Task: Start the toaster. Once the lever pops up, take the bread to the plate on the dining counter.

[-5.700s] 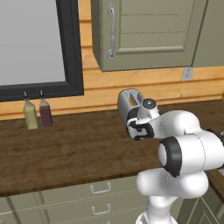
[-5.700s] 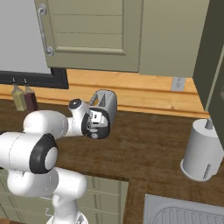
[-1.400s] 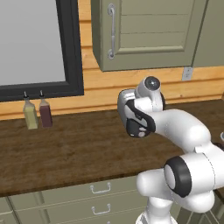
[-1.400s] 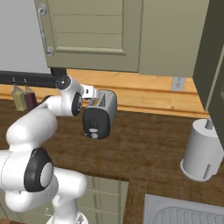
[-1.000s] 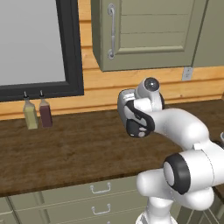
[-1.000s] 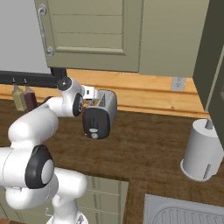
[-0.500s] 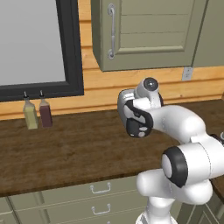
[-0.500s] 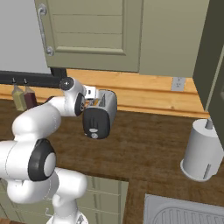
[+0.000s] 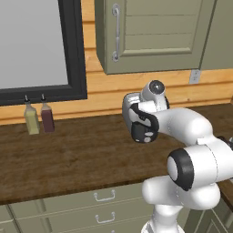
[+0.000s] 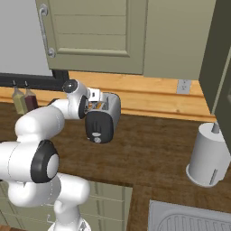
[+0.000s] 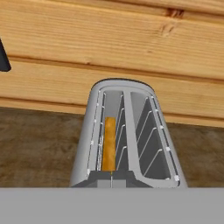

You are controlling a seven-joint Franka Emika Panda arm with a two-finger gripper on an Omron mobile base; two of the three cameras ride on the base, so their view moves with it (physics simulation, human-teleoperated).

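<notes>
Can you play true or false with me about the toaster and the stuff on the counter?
1. The bread is sitting in a slot of the toaster. True.
2. Both toaster slots have bread in them. False: the other slot has only wire racks.
3. Two small bottles stand under the dark frame, against the wall. True.
4. The cabinet door above the toaster is hanging open. False: it is shut.
5. A pale grey cylinder stands on the counter near the sink. True.
6. The toaster is lying on its side. False: it stands upright.
</notes>
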